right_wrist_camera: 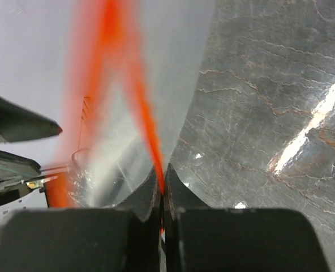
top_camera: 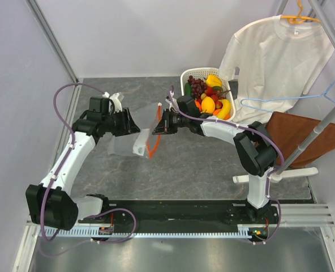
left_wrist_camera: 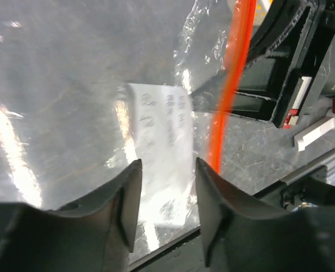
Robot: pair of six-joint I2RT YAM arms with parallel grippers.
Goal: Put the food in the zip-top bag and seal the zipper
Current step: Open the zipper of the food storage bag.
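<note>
Left wrist view: the left fingers (left_wrist_camera: 131, 190) stand apart, the bag's (left_wrist_camera: 71, 102) white label (left_wrist_camera: 162, 127) in the gap, its print too faint to read. The right wrist view shows the right fingers (right_wrist_camera: 154, 195) clamped on the zipper (right_wrist_camera: 147, 133). From above, the bag hangs between both arms over the bench (top_camera: 184, 164); the food (top_camera: 208, 97) sits beyond in the basket (top_camera: 193, 72).

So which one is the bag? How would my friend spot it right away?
Look at the middle of the grey table. The zip-top bag is there, pinched by the right gripper, just left of the white fruit basket. It's the only see-through thing, with an orange-red zipper along its mouth.
</note>
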